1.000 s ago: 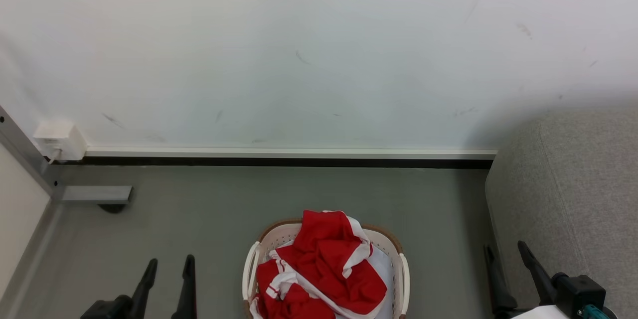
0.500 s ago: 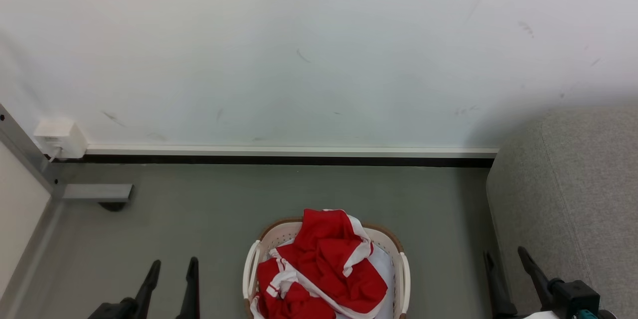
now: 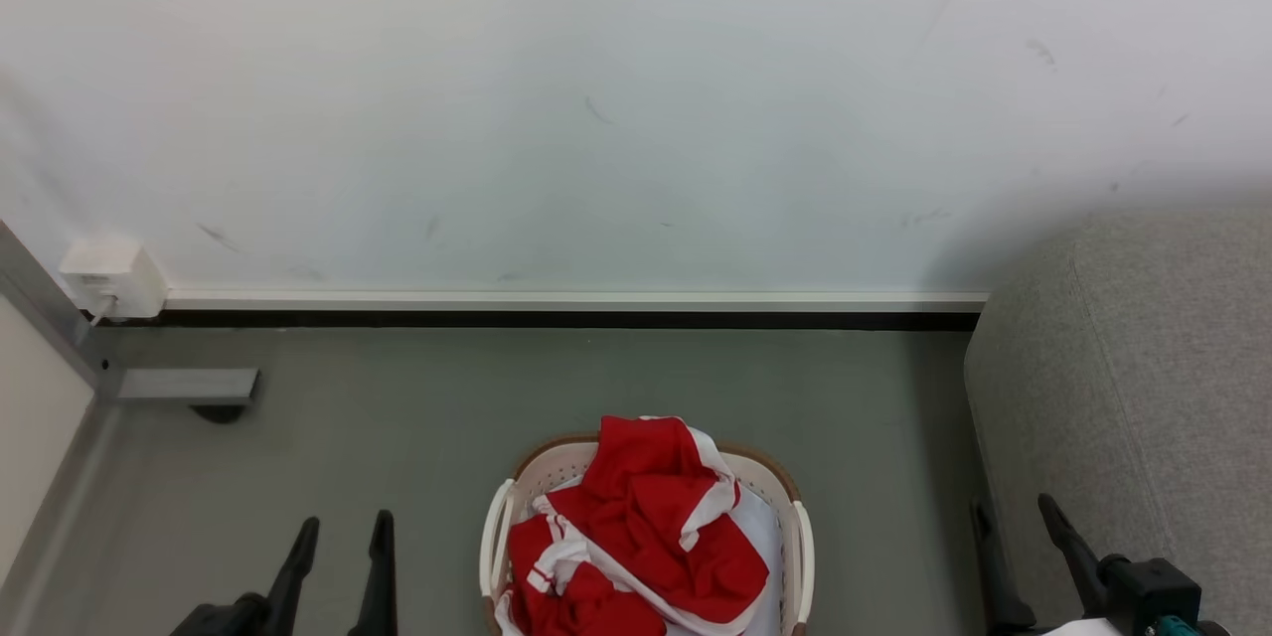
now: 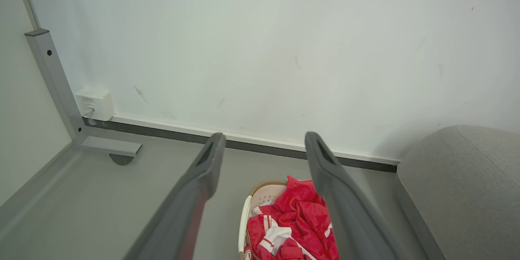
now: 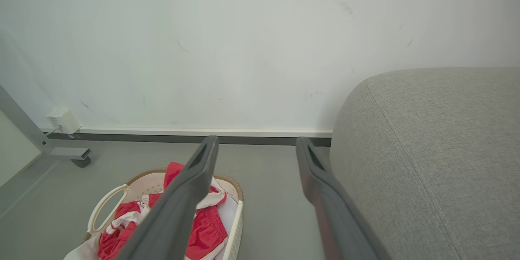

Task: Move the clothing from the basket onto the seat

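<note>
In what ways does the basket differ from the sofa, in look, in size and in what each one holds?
The basket is cream plastic with a perforated rim; the sofa is grey fabric. The basket is small; the sofa is far bigger. The basket holds red and white clothing; no clothing lies on the part of the sofa in view. Both stand on the grey floor, near the white wall.

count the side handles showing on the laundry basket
2: the left handle and the right handle, on opposite sides of the laundry basket. The red and white clothing and the picture's bottom edge hide part of the rim, so more could exist.
</note>
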You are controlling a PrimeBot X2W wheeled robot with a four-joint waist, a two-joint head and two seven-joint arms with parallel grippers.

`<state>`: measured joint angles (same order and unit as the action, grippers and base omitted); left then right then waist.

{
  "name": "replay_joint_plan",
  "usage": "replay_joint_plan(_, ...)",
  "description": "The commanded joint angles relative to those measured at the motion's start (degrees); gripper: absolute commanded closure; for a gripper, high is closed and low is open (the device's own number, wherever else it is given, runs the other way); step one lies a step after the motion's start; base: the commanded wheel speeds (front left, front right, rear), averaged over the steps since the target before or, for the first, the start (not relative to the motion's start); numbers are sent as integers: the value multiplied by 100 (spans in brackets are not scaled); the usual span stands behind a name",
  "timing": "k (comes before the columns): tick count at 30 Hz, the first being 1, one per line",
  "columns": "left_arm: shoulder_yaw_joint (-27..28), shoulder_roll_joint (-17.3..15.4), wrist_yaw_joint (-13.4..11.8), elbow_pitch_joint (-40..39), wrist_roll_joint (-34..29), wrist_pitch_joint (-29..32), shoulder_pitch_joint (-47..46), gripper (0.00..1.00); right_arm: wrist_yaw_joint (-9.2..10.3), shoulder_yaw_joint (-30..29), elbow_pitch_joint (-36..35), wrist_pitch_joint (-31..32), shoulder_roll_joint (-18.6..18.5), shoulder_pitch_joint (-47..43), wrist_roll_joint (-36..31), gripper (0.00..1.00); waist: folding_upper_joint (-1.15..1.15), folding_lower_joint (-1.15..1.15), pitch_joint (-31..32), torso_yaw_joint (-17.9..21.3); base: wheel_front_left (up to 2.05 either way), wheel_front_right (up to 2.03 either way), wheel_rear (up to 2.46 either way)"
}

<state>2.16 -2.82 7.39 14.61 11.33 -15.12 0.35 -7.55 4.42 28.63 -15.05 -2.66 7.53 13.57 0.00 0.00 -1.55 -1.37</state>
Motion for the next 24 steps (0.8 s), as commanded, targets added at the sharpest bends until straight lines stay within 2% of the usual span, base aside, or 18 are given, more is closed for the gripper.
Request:
replay_joint_plan(1, 11, -42, 16, -6, 38, -6, 28, 0, 12, -22, 8, -20, -40, 63, -30, 0, 0, 0, -4, 8, 0, 0, 0)
replay_joint_plan(14, -161, -120, 16, 23, 112, -5, -194, 0, 12, 6, -121, -20, -40, 221, -57, 0, 0, 0, -360, 165, 0, 0, 0)
replay_joint_plan(18, -366, -189, 16, -7, 169, -5, -448, 0, 12, -45, -233, -19, -39, 365, -114, 0, 0, 0, -759, 229, 0, 0, 0)
replay_joint_plan(24, -977, -425, 16, 95, 221, -5, -1124, 0, 12, -166, -571, -12, -36, 772, -250, 0, 0, 0, -1762, 302, 0, 0, 0)
